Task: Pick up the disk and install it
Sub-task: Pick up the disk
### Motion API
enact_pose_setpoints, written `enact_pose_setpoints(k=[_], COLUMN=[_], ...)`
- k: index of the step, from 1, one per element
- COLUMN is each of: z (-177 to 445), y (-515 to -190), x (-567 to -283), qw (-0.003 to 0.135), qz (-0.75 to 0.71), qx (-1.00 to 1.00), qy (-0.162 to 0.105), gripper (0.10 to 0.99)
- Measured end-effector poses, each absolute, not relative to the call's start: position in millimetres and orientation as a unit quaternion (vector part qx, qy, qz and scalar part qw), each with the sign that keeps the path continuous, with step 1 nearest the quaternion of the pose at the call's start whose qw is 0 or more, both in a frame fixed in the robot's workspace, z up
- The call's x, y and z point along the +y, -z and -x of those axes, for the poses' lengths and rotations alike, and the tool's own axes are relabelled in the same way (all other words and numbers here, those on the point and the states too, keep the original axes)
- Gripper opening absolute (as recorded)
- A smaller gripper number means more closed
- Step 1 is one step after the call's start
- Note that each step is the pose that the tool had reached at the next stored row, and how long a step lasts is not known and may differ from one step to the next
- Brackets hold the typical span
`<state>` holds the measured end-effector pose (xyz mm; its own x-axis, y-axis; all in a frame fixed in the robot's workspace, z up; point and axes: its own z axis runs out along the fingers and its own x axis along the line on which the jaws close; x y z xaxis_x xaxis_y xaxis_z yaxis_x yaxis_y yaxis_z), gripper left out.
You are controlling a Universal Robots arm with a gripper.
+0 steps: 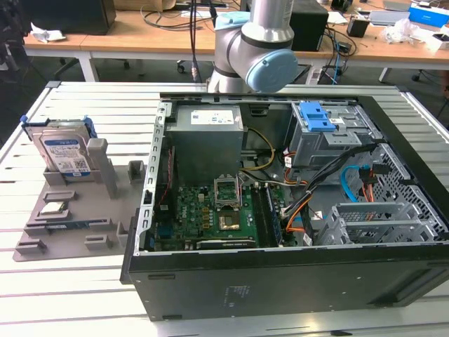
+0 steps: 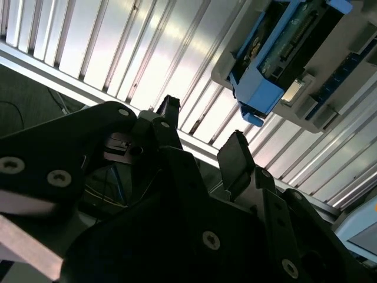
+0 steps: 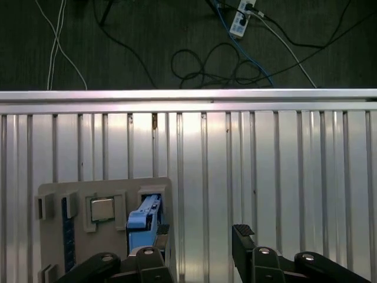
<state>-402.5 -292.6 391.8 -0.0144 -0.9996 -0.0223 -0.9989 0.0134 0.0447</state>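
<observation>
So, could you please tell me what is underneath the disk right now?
The disk stands on edge in a slot of the grey holder tray, which lies on the slatted metal table. Its lower edge is hidden inside the slot.

silver-grey cylindrical metal arm [image 1: 275,15], pale-blue round joint cap [image 1: 273,70]; matte black angular two-finger gripper [image 2: 203,121], silver round screw heads [image 2: 211,239] on links
</observation>
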Motion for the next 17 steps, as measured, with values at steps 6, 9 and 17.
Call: enact_pose_setpoints(k=[6,9,17], z=[402.4,401.9,401.7], y=[-388.0,-387.8,-387.7], x=[-294.8,-294.9,-295.3], qw=[0.009,0.009,0.009], qz=[-0.702,-0.702,-0.702], qx=[-0.712,-0.712,-0.712], qy=[0.023,0.023,0.022], gripper=[0.541,0.541,0.541])
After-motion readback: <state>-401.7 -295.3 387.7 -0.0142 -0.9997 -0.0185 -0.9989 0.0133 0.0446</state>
